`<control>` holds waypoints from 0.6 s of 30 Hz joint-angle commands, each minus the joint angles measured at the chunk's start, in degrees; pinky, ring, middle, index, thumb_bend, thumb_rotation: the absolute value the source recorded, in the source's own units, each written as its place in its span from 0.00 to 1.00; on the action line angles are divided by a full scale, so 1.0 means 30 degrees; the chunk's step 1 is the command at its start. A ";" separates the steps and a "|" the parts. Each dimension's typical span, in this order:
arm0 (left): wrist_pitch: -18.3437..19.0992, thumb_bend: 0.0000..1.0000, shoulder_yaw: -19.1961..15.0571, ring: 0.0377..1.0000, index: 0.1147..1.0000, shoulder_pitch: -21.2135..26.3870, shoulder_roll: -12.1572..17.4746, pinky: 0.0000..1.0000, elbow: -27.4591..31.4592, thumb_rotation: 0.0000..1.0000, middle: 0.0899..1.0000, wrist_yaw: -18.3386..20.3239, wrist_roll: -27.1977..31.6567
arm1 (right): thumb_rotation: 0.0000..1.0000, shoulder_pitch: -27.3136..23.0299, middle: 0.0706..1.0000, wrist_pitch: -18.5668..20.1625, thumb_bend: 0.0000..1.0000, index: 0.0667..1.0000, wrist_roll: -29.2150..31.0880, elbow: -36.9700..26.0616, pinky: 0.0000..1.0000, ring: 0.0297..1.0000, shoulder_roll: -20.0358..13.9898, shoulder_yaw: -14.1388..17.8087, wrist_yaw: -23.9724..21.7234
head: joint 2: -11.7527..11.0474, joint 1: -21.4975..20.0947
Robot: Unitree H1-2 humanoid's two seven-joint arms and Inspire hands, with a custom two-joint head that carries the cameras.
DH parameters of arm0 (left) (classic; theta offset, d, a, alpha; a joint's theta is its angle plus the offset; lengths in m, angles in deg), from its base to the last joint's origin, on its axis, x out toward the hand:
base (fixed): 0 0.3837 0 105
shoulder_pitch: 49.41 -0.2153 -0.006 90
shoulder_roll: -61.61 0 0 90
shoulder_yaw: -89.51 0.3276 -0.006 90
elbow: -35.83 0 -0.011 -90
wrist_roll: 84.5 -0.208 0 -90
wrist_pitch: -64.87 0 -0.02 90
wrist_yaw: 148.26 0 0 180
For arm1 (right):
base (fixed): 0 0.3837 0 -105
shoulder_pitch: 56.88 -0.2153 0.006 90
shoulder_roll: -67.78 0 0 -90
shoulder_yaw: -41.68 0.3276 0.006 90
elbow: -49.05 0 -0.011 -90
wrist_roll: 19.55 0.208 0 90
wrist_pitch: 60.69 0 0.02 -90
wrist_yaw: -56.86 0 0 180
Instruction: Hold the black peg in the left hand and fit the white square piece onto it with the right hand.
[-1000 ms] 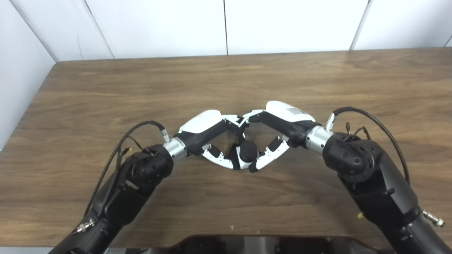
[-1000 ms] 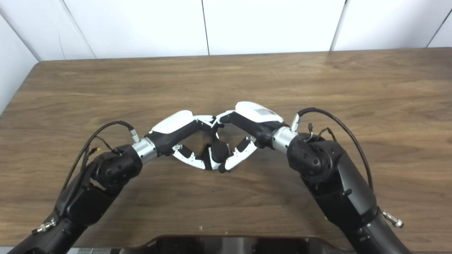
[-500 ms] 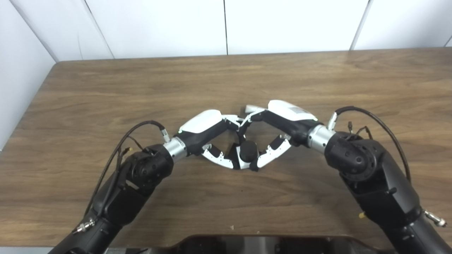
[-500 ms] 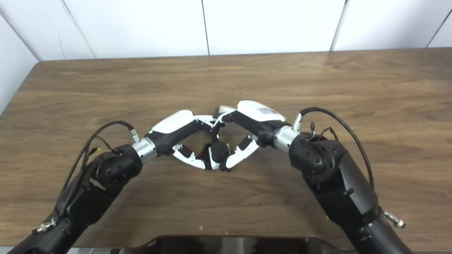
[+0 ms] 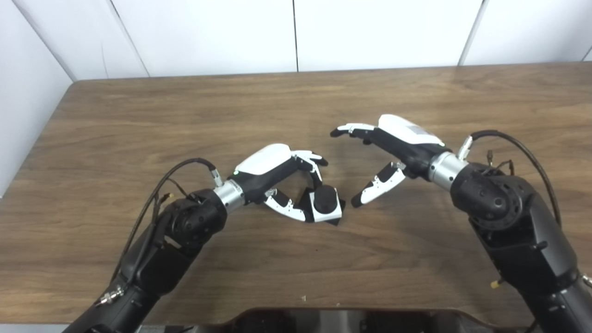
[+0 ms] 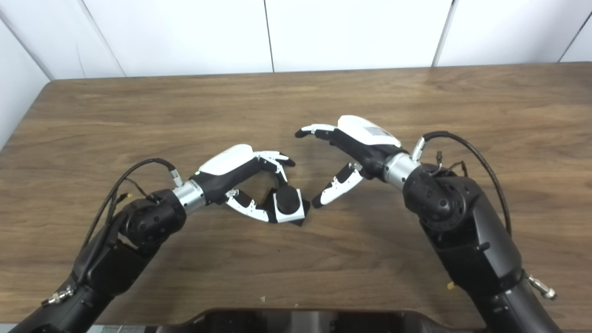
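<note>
My left hand (image 5: 291,185) is shut on the black peg (image 5: 325,199) just above the middle of the wooden table (image 5: 138,115). The white square piece (image 5: 334,212) sits around the peg, whose round black top pokes up through it, and a black base edge shows under the piece. In the right eye view the peg (image 6: 287,199) and piece (image 6: 297,213) look the same. My right hand (image 5: 384,157) hovers to the right of the peg, apart from it, open and holding nothing, with its fingers (image 5: 349,130) stretched left and its thumb (image 5: 375,189) pointing down-left.
White wall panels (image 5: 296,32) rise behind the table's far edge. A dark part of the robot's body (image 5: 342,321) fills the bottom middle of the picture. Cables (image 5: 504,138) loop off both wrists.
My right hand let go of the white piece, opened, and drew back up and to the right. The left hand, the peg and the piece stayed where they were.
</note>
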 commanded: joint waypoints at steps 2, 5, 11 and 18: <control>0.0177 0.52 0.0497 0.91 0.42 -0.0326 0.0253 0.87 -0.0876 0.08 0.86 0.0904 -0.0638 | 0.17 -0.0861 0.91 -0.0295 0.88 0.84 0.0272 -0.0850 0.80 0.88 -0.0396 0.0549 0.0294 | -0.0029 -0.0027; 0.0121 0.52 0.0448 0.91 0.42 -0.0343 0.0232 0.88 -0.0926 0.08 0.86 0.0869 -0.0634 | 0.15 -0.0795 0.90 -0.0237 0.88 0.83 0.0327 -0.0896 0.76 0.86 -0.0361 0.0841 0.0597 | -0.0104 -0.0151; -0.0043 0.52 0.0342 0.91 0.42 -0.0353 0.0305 0.90 -0.1009 0.08 0.86 0.0803 -0.0578 | 0.10 -0.0490 0.86 -0.0032 0.87 0.80 0.0404 -0.0872 0.66 0.82 -0.0008 0.1764 0.1665 | -0.0216 -0.0318; -0.0091 0.52 0.0280 0.90 0.42 -0.0449 0.0448 0.90 -0.1064 0.08 0.86 0.0827 -0.0537 | 0.08 0.0036 0.84 0.0130 0.78 0.76 0.0219 -0.0427 0.63 0.81 0.0786 0.2468 0.3323 | -0.0350 -0.0483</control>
